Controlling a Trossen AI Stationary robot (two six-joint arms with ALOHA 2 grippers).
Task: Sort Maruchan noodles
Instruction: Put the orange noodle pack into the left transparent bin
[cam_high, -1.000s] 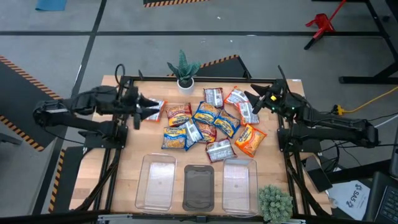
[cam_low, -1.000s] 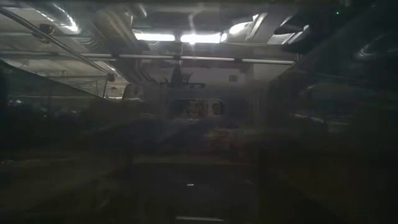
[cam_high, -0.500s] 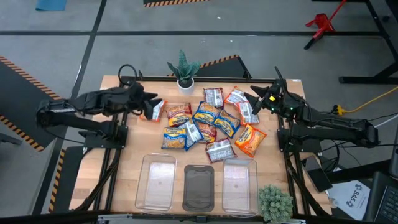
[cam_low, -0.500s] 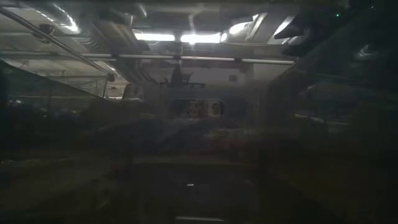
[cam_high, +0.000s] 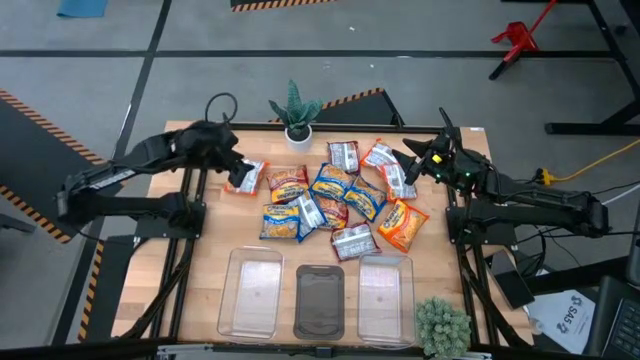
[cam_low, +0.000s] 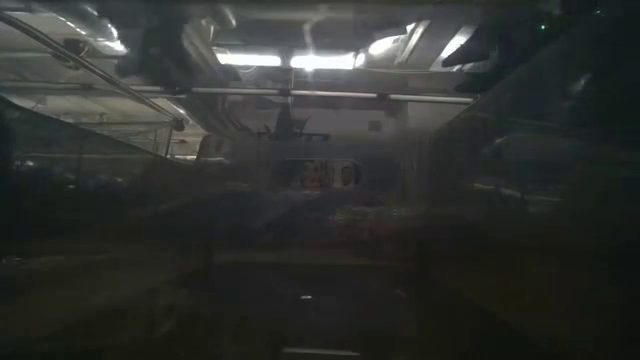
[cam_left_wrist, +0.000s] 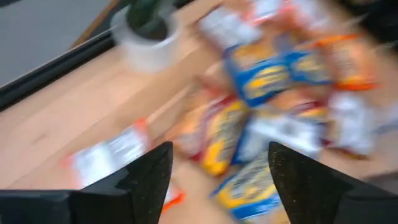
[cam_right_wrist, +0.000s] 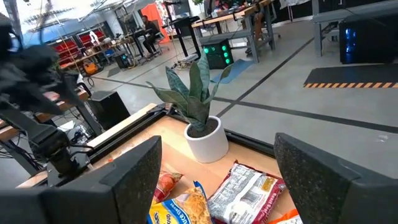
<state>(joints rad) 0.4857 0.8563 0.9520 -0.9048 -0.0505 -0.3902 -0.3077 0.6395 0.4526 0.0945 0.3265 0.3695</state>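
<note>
About a dozen Maruchan noodle packets (cam_high: 335, 200) lie in a loose pile at the middle of the wooden table: orange, blue-and-yellow and red-and-silver. One red-and-silver packet (cam_high: 246, 177) lies apart at the pile's left; it also shows in the left wrist view (cam_left_wrist: 109, 155). My left gripper (cam_high: 231, 167) is open and empty, well above the table near that packet; in its wrist view (cam_left_wrist: 217, 180) the pile shows between the fingers. My right gripper (cam_high: 408, 160) is open and empty at the pile's right side, above the table (cam_right_wrist: 217, 186).
Three bins, the outer two clear and the middle one dark grey, stand in a row at the table's near edge. A potted snake plant (cam_high: 295, 112) stands at the far edge, and a small green plant (cam_high: 440, 325) at the near right corner. The low view is too dark to read.
My left arm has come down and swung a little toward the far edge, and its gripper has tipped down over the lone red-and-silver packet. The packet has stayed in place.
</note>
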